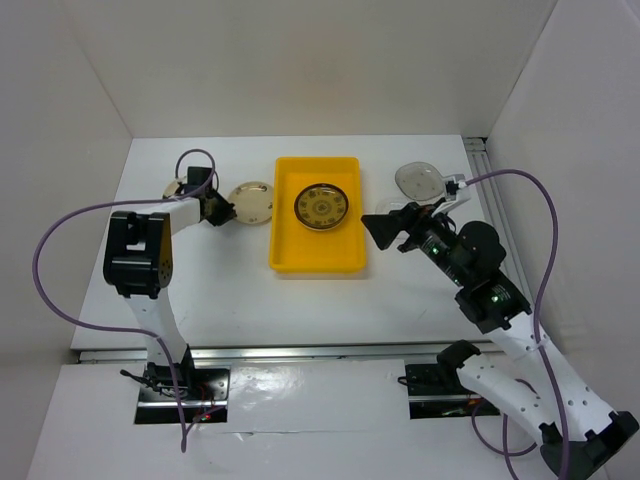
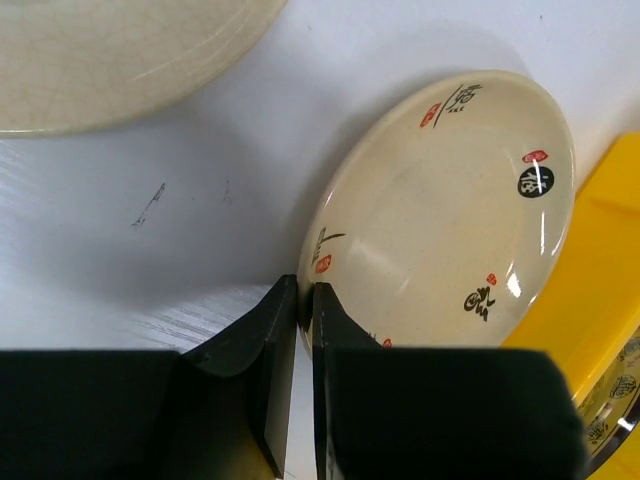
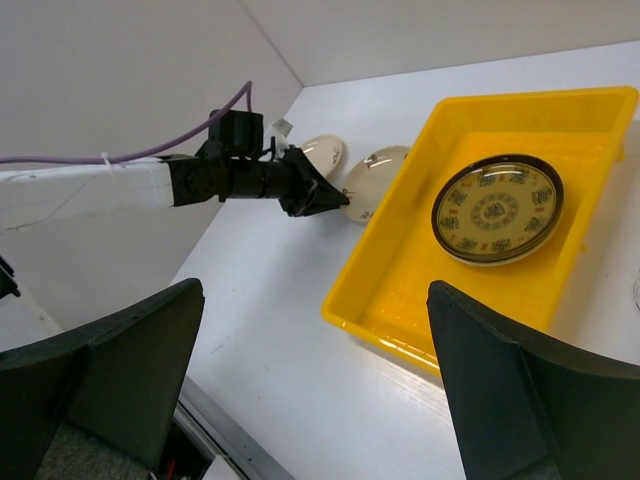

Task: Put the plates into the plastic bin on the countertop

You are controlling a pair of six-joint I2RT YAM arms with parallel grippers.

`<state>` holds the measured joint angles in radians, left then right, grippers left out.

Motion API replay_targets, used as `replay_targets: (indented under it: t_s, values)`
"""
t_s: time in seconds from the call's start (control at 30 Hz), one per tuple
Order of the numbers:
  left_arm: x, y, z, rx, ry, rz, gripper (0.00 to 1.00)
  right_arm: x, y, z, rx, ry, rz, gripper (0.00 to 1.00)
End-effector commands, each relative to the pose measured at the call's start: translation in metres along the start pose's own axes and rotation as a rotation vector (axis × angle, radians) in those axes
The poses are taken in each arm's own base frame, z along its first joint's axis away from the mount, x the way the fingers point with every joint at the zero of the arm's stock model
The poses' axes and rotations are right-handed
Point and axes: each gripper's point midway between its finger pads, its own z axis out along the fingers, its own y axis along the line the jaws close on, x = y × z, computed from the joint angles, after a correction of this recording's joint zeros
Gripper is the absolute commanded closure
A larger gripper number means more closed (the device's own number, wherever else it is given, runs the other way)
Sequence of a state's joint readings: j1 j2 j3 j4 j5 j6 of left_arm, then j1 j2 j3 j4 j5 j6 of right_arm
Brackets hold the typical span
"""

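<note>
A cream patterned plate [image 1: 251,203] lies on the white countertop [image 1: 230,285] just left of the yellow plastic bin [image 1: 290,262]. My left gripper [image 1: 216,208] is shut on that plate's left rim. In the left wrist view the jaws of this gripper [image 2: 305,292] pinch the edge of the plate [image 2: 450,220]. A brown-gold plate [image 1: 321,206] sits inside the bin. My right gripper [image 1: 385,228] hangs open at the bin's right side, nothing between its fingers [image 3: 530,390]. From the right wrist I see the bin [image 3: 400,270] and its plate [image 3: 497,208].
Another cream plate [image 1: 177,187] lies behind the left arm, also seen as a plain cream plate [image 2: 110,60]. A clear glass plate [image 1: 420,180] rests at the back right near the right wall. White walls enclose the countertop; a metal rail [image 1: 300,352] runs along the front.
</note>
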<state>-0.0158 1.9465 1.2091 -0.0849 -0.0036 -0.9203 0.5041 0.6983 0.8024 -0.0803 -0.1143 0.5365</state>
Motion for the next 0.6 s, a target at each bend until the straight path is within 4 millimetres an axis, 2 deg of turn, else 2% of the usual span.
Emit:
replay_targets:
  t_s: [0.0, 0.03, 0.17, 0.2, 0.23, 0.33, 0.37, 0.4, 0.47, 0.5, 0.53, 0.57]
  values:
    - [0.003, 0.017, 0.009, -0.084, 0.008, 0.009, 1.00, -0.019, 0.007, -0.012, 0.004, -0.043, -0.035, 0.00]
    - [0.003, 0.020, 0.009, -0.099, 0.004, -0.002, 1.00, -0.017, 0.003, -0.012, 0.020, -0.037, -0.034, 0.00]
    - [-0.017, 0.007, -0.011, -0.120, -0.060, -0.022, 1.00, -0.018, 0.002, -0.017, 0.029, -0.042, -0.043, 0.00]
    - [-0.027, 0.008, -0.016, -0.144, -0.103, -0.021, 1.00, -0.017, 0.000, -0.017, 0.042, -0.037, -0.042, 0.00]
    - [-0.034, -0.009, -0.029, -0.120, -0.141, -0.017, 1.00, -0.017, 0.000, -0.020, 0.042, -0.037, -0.042, 0.00]
    - [-0.047, -0.025, -0.053, -0.134, -0.232, 0.007, 1.00, -0.013, -0.005, -0.021, 0.066, -0.025, -0.040, 0.00]
    - [-0.059, -0.040, -0.073, -0.104, -0.281, 0.005, 1.00, -0.016, -0.005, -0.023, 0.069, -0.040, -0.041, 0.00]
    - [-0.063, -0.041, -0.082, -0.105, -0.299, 0.003, 1.00, -0.016, -0.005, -0.023, 0.069, -0.040, -0.041, 0.00]
    - [-0.069, -0.058, -0.105, -0.069, -0.349, 0.010, 1.00, -0.017, -0.004, -0.026, 0.068, -0.043, -0.041, 0.00]
    - [-0.076, -0.072, -0.126, -0.025, -0.385, 0.004, 1.00, -0.019, -0.002, -0.029, 0.062, -0.052, -0.042, 0.00]
    - [-0.080, -0.076, -0.137, -0.019, -0.418, 0.002, 1.00, -0.017, -0.004, -0.029, 0.068, -0.043, -0.041, 0.00]
    - [-0.076, -0.084, -0.149, -0.010, -0.429, 0.017, 1.00, -0.019, -0.002, -0.031, 0.063, -0.050, -0.042, 0.00]
